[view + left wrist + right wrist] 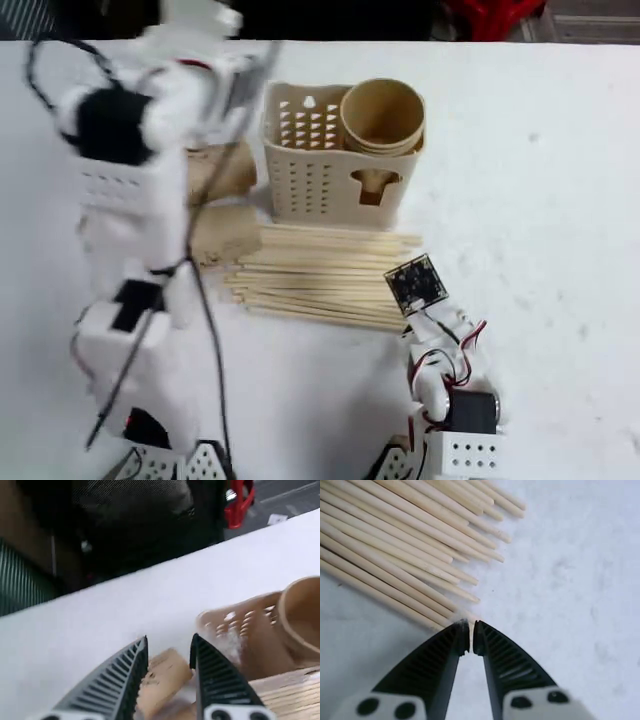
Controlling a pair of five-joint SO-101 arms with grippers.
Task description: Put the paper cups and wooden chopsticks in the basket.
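- Right gripper (471, 626): black ribbed jaws drawn almost together, tips touching the near end of the nearest chopstick (395, 600). Pinched or merely touched: cannot tell.
- Wooden chopsticks (405, 535): loose flat bundle on the table (560, 200), just in front of the basket (310, 190). Long axes roughly parallel to the basket's front wall, running side to side in the high view. Ends ragged, one set pointing toward the right gripper.
- Step in hand, as judged: taking one stick from the bundle's outer edge.
  - Grip farther in from the tip, nearer mid-length, to stop the stick swinging.
  - Lift clear of the neighbours before turning.
  - Tilt upright and lower end-first into the free space beside the stacked cups (382, 118).
- Left gripper (169, 647): jaws moderately apart, holding nothing, poised over a paper cup (162, 677).
- Paper cup: on its side beside the basket, on the side away from the stacked cups, long axis level and pointing away from the jaws.
- Second loose cup (225, 233): also on its side, at the far ends of the chopsticks.
- Risk, as judged: roll-away of round sticks on a shallow tip grip.
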